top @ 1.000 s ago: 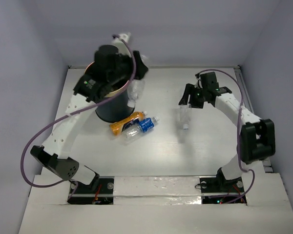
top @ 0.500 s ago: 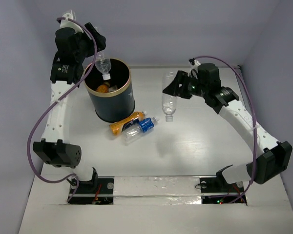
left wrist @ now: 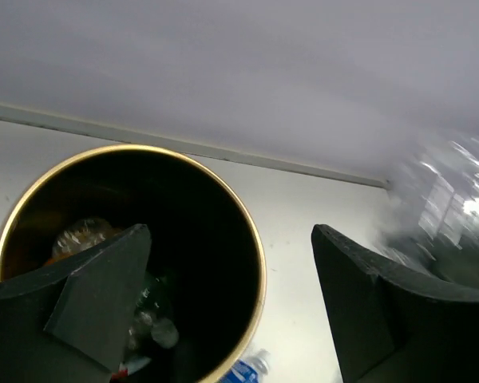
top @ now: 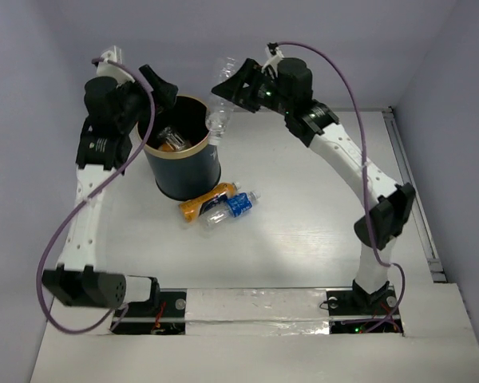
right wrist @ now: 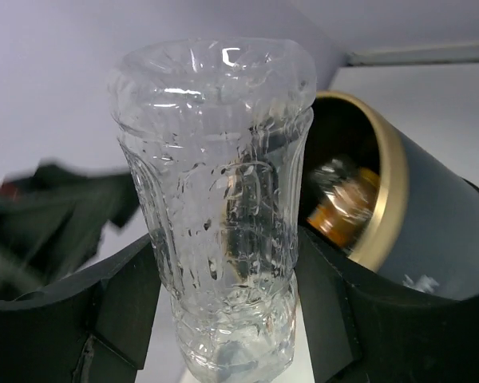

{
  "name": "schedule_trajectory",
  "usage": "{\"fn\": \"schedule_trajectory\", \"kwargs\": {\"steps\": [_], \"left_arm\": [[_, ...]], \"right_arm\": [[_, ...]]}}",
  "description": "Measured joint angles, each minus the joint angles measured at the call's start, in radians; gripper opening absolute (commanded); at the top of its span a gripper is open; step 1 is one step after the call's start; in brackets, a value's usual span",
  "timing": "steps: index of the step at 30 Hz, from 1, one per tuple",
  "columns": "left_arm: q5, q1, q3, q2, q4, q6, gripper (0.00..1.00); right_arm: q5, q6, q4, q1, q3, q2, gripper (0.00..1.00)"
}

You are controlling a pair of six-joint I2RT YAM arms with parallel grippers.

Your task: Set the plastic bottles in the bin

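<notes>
The dark bin (top: pixel 184 163) with its gold rim stands at the back left and holds several bottles, one of them orange (right wrist: pixel 342 209). My left gripper (top: pixel 155 97) hangs open and empty over the bin's far left rim; in the left wrist view (left wrist: pixel 227 239) the bin's mouth (left wrist: pixel 254 263) lies below it. My right gripper (top: pixel 228 89) is shut on a clear bottle (top: pixel 219 116), held cap down just right of the bin's rim; the right wrist view (right wrist: pixel 227 263) shows that bottle (right wrist: pixel 223 183) between the fingers. An orange bottle (top: pixel 207 199) and a blue-label bottle (top: pixel 233 207) lie on the table in front of the bin.
The table's back wall runs close behind the bin and both grippers. The two arms come within a short distance of each other above the bin. A rail (top: pixel 411 183) runs along the table's right edge.
The left gripper has let its clear bottle drop into the bin and now stands open. The right arm has carried its clear bottle up and left from mid-table to the bin's rim.
</notes>
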Motion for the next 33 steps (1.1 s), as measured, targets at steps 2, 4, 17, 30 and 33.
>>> {"fn": "schedule_trajectory", "kwargs": {"steps": [2, 4, 17, 30, 33], "left_arm": [[0.018, 0.000, -0.076, -0.100, 0.018, -0.013, 0.72], [0.028, 0.000, -0.161, -0.206, 0.032, -0.024, 0.69], [0.074, -0.014, -0.638, -0.482, -0.044, -0.052, 0.66], [-0.018, -0.467, -0.707, -0.407, -0.036, -0.040, 0.74], [-0.059, -0.528, -0.711, -0.350, -0.028, -0.040, 0.75]], "right_arm": [[0.026, 0.033, 0.017, 0.024, 0.091, 0.080, 0.67], [0.058, 0.065, 0.034, 0.048, 0.194, 0.164, 0.68], [0.233, 0.050, -0.026, 0.124, 0.493, 0.453, 0.88], [0.309, -0.116, -0.087, 0.148, 0.304, 0.263, 1.00], [0.312, -0.161, -0.112, 0.148, 0.305, 0.203, 1.00]]}}
